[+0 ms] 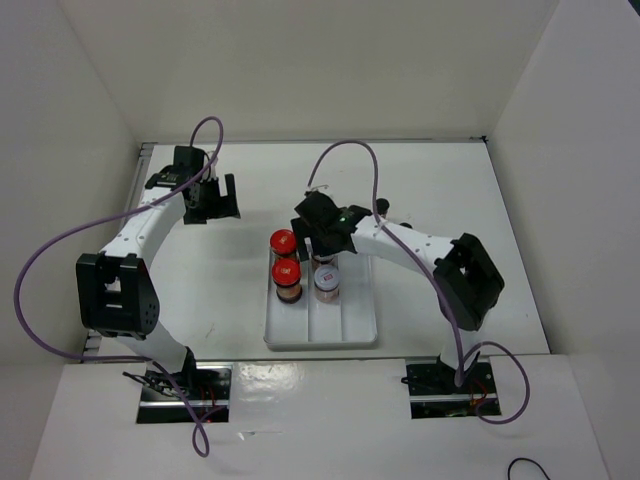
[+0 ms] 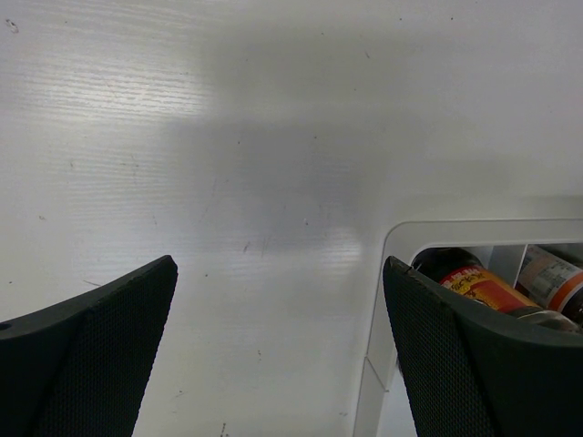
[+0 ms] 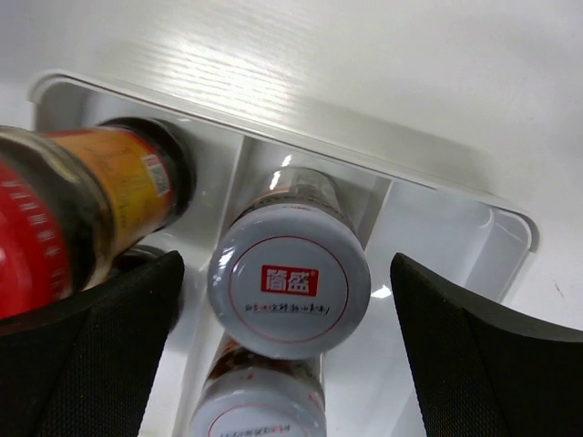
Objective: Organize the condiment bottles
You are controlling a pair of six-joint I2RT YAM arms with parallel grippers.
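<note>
The white tray (image 1: 320,338) groups jars by lid colour, apparently one kind per column: the red-lidded jars (image 1: 288,270) stand in the left column and two white-lidded ones in the middle column. The right jaws are spread above the tray's far end, straddling the far white-lidded jar (image 3: 289,287) without touching it. This jar stands upright, just behind the near white-lidded jar (image 3: 260,417). The left jaws are also spread, holding nothing, over bare counter (image 2: 228,137) beside the tray's corner.
</note>
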